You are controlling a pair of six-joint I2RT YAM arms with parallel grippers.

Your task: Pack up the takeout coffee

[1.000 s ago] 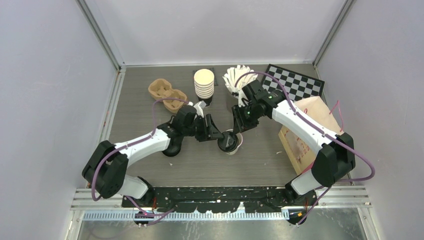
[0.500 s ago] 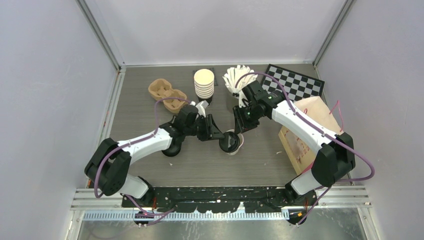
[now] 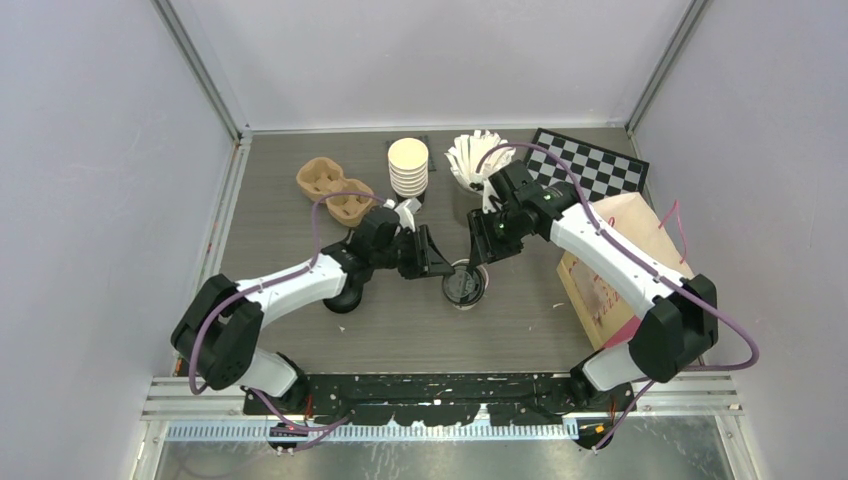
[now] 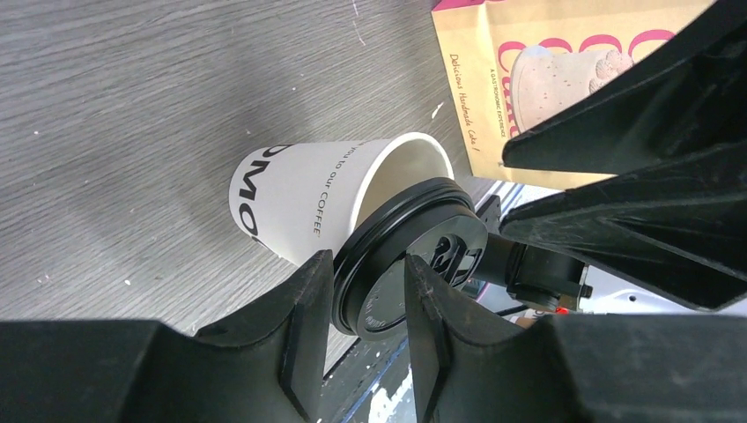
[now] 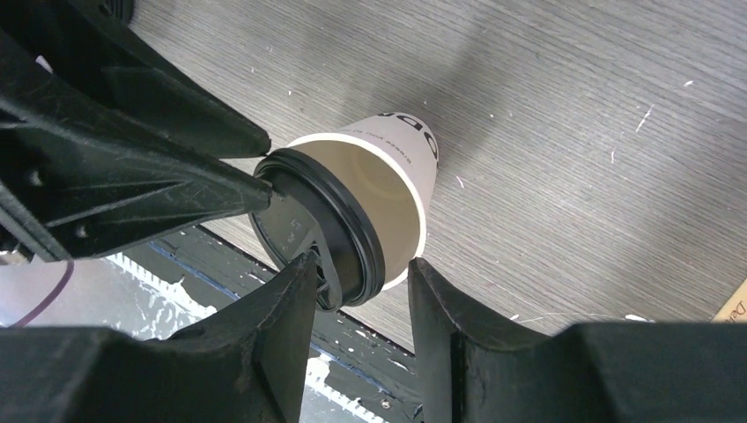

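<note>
ITEM: takeout coffee, 1 seen.
- cup (image 4: pixel 291 189): cream paper w/ black print, mid-table, between both arms; upright or tipped, can't tell.
- lid (image 4: pixel 414 256): black, askew on cup rim, part of mouth uncovered. Not seated.
- L gripper (image 4: pixel 368 273): fingers clenched on lid edge.
- R gripper (image 5: pixel 357 273): fingers either side of cup rim & lid; gripping or only bracketing, can't tell.
- pulp carrier (image 3: pixel 335 190): far left, no cup in it.
- paper bag (image 3: pixel 610 270): right side.

STATUS (est.): early, capping in hand. Left: press lid home, cup into carrier or bag.

Matt paper cup (image 4: pixel 291 198), glossy blk plastic lid (image 4: pixel 414 225)
</note>
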